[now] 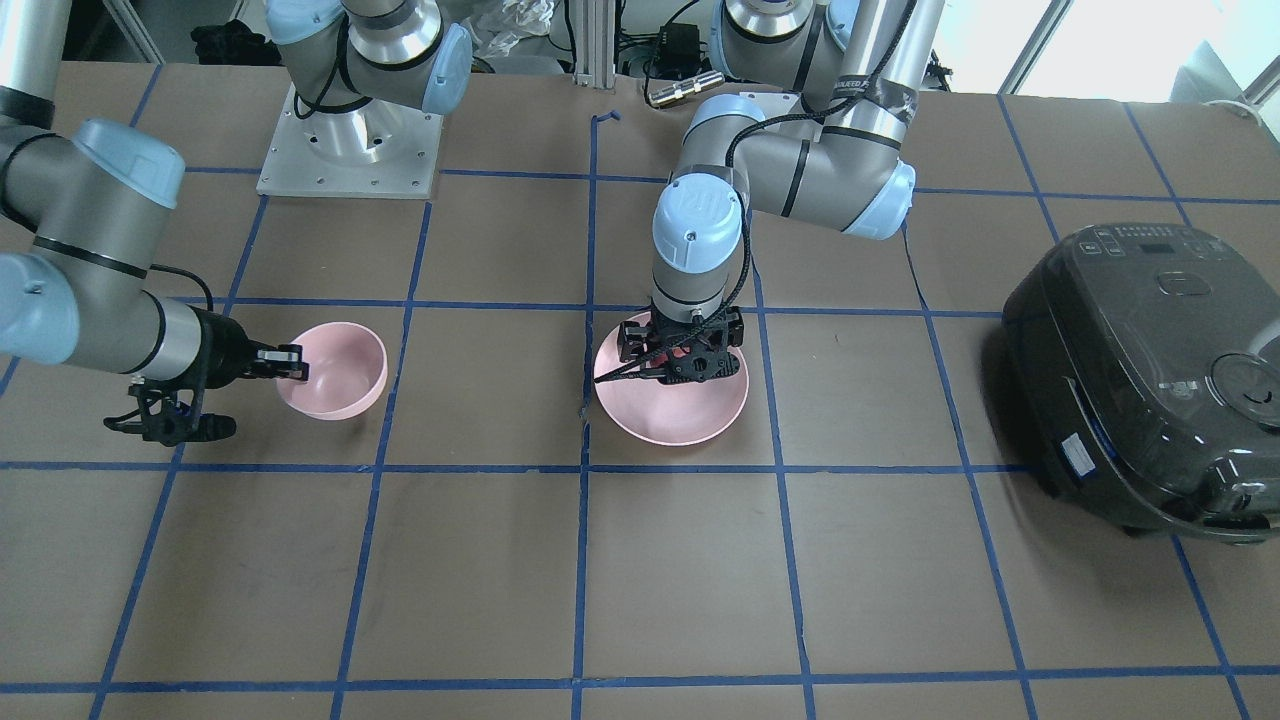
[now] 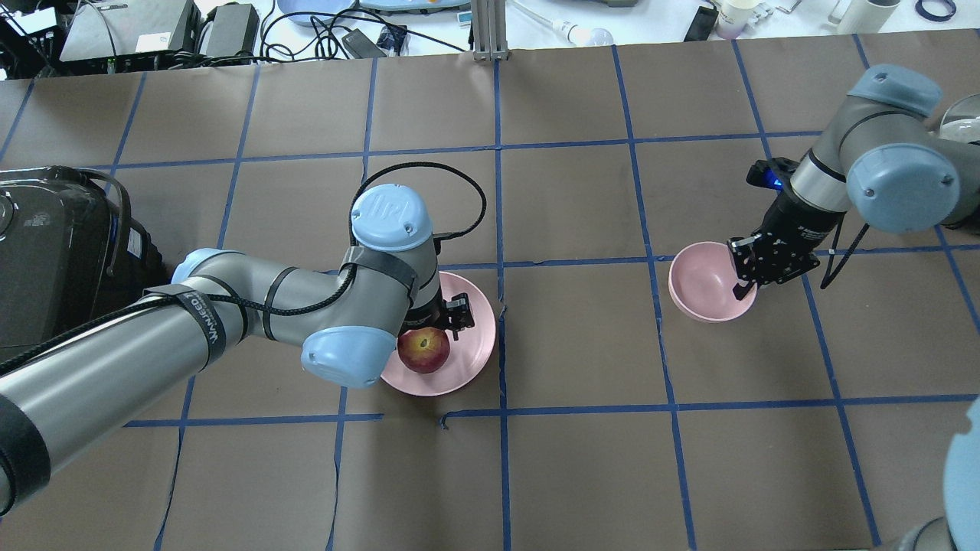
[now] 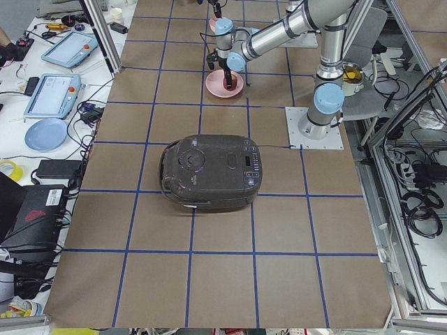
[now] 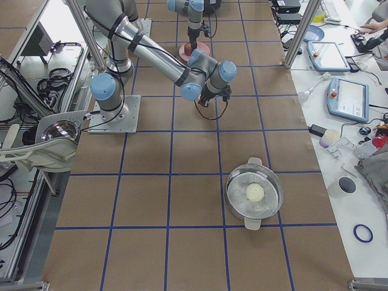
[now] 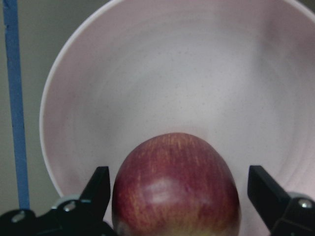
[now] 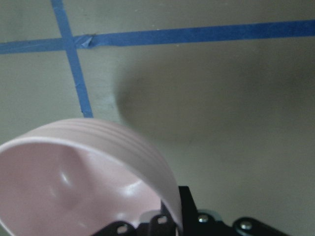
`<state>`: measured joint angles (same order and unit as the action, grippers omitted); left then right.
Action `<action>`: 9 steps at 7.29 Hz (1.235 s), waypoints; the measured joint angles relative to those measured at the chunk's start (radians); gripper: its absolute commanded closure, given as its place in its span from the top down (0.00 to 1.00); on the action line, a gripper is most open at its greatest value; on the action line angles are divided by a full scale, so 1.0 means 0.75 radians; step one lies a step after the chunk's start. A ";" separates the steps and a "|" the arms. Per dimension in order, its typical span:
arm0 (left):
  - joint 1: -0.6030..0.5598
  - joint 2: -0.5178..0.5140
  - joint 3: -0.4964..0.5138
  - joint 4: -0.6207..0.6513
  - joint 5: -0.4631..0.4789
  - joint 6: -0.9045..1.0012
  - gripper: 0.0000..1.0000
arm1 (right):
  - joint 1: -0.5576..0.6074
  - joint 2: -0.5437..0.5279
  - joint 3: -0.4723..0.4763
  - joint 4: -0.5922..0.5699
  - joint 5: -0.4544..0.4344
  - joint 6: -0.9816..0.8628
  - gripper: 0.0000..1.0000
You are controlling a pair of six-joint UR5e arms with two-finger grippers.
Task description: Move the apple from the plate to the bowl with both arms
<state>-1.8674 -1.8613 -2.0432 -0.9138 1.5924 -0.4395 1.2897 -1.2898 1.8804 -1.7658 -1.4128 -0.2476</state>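
Apple (image 2: 423, 350): it is seen resting on the plate (image 2: 468, 358), left of centre in the overhead view, at the plate's lower left part. In the left wrist view it fills the bottom centre of the frame, with the plate's pale pink surface spread behind it.

Left gripper (image 1: 681, 354): it is lowered over the plate, pointing straight down. The jaws are spread apart. Its fingers (image 5: 101, 189) are seen on either side of the apple, with a narrow gap visible on each side. No contact with the apple is made out.

Right gripper (image 2: 741, 286): it is placed at the right edge of the bowl (image 2: 700, 289), in the right half of the overhead view. The jaws are closed on the bowl's rim, one finger inside and one outside, as shown at the bottom of the right wrist view. In the front-facing view the bowl is seen tilted, its opening turned toward the gripper at the left of the frame. Nothing is seen inside the bowl.

Plate and bowl are well apart, with a full square of blue tape lines (image 1: 588, 470) between them on the brown table (image 1: 480, 590).

A dark cooker (image 1: 1150, 370) is noted at the right edge of the front-facing view. A metal pot (image 4: 233, 200) is noted at lower centre of the right-side view.
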 measured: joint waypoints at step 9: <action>0.068 0.011 0.498 -0.517 -0.043 0.052 0.22 | 0.336 0.032 0.133 -0.344 0.138 0.411 1.00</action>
<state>-1.8161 -1.8532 -1.6693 -1.3018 1.5604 -0.4006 1.5413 -1.2658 1.9803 -2.0242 -1.3092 0.0603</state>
